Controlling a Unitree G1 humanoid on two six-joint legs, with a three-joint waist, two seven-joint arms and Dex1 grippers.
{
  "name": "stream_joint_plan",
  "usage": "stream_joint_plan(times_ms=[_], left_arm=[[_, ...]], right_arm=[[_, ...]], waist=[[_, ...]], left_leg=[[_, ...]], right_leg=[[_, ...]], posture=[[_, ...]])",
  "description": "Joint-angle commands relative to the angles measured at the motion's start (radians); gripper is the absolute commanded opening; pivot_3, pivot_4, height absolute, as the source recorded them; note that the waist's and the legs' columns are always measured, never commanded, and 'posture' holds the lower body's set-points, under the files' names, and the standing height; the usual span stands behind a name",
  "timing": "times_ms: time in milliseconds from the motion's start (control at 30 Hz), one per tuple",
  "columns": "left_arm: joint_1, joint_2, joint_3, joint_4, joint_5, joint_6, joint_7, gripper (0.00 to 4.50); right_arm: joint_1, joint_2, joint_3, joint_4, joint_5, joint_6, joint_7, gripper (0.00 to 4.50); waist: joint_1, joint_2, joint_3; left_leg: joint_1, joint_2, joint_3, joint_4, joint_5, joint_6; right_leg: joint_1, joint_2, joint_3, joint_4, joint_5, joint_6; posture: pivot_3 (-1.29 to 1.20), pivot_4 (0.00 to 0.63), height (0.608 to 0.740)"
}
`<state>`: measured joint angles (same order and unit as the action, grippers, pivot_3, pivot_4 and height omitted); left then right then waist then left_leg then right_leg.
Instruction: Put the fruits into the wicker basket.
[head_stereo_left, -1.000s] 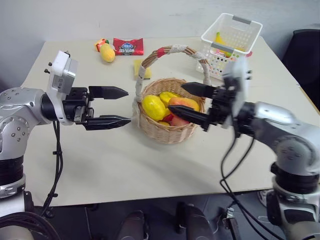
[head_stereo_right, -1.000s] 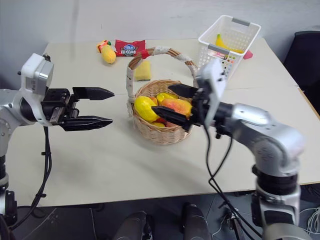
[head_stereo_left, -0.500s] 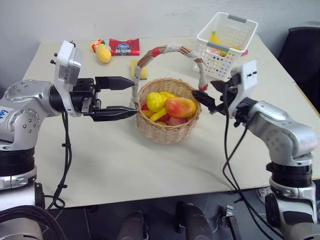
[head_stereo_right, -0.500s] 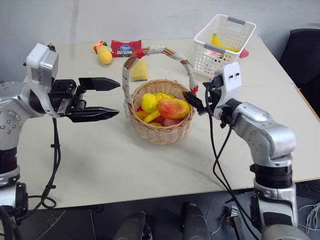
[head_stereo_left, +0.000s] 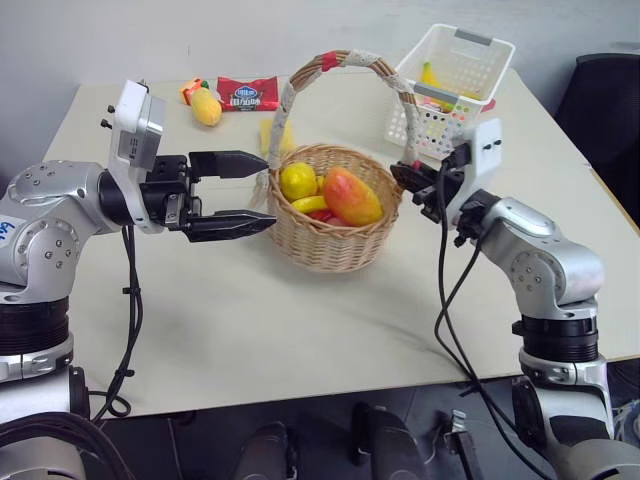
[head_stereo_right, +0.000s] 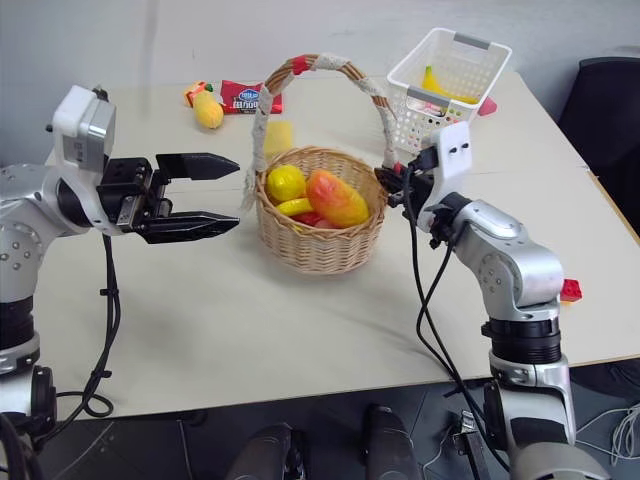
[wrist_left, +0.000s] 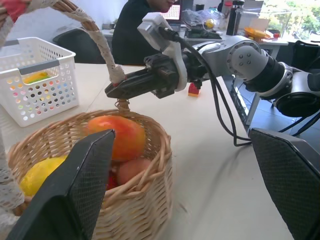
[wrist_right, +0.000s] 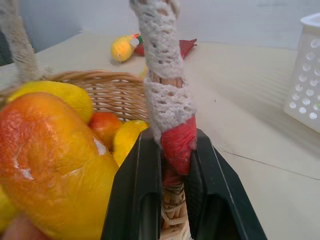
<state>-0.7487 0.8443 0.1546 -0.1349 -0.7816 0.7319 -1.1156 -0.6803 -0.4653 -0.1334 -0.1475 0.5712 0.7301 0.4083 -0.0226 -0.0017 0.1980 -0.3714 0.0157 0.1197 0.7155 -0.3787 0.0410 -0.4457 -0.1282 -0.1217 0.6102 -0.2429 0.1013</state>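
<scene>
The right hand (wrist_right: 167, 200), spread a second ago over the fruit, has pulled out of the basket (head_stereo_left: 325, 235) and now pinches the foot of its handle (wrist_right: 167, 95) at the red tape. The handle, leaning half a second ago, now stands upright. The mango (head_stereo_left: 351, 196) and lemon (head_stereo_left: 299, 181) lie inside the basket on the bench (head_stereo_left: 300, 320), so the filling looks done; the left hand (head_stereo_left: 243, 192) hovers spread just beside the rim.

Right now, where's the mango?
The mango lies in the wicker basket at mid-table in the head views, on its right side beside the lemon, close to the right gripper shut on the handle's base.
</scene>
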Motion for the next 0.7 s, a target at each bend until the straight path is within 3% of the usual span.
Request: stream_joint_plan(times_ms=[33,200,367,700], left_arm=[[-0.025,-0.001,0.019,-0.007,-0.009,-0.012,-0.005,4.5],[-0.042,-0.022,-0.002,0.021,0.004,-0.027,-0.021,4.5],[-0.073,-0.053,-0.029,0.061,0.022,-0.049,-0.041,4.5],[-0.131,-0.094,-0.059,0.12,0.049,-0.068,-0.075,4.5]], right_arm=[[0.024,-0.079,-0.138,-0.114,0.03,-0.01,-0.001,0.24],[0.162,-0.244,-0.355,-0.167,0.032,0.012,0.004,0.24],[0.319,-0.32,-0.527,-0.149,-0.01,-0.02,-0.004,0.24],[0.412,-0.252,-0.507,-0.003,-0.122,-0.216,-0.027,0.24]], waist=[[0.002,0.0,0.0],[0.022,0.0,0.0],[0.024,0.0,0.0],[0.014,0.001,0.0]], left_leg=[[0.0,0.0,0.0,0.0,0.0,0.0],[0.0,-0.001,0.0,0.0,0.0,0.0],[0.001,-0.001,0.001,0.0,0.0,0.001],[0.003,-0.001,0.004,0.0,0.001,0.0]], right_leg=[[0.0,0.0,0.0,0.0,0.0,0.0],[0.0,-0.001,0.0,-0.001,0.0,0.0],[0.001,-0.001,0.001,0.0,0.0,0.001],[0.001,0.001,0.005,0.001,0.001,0.001]], posture=[[0.0,0.15,0.74],[0.0,0.15,0.74],[0.0,0.15,0.74],[0.0,0.15,0.74]])
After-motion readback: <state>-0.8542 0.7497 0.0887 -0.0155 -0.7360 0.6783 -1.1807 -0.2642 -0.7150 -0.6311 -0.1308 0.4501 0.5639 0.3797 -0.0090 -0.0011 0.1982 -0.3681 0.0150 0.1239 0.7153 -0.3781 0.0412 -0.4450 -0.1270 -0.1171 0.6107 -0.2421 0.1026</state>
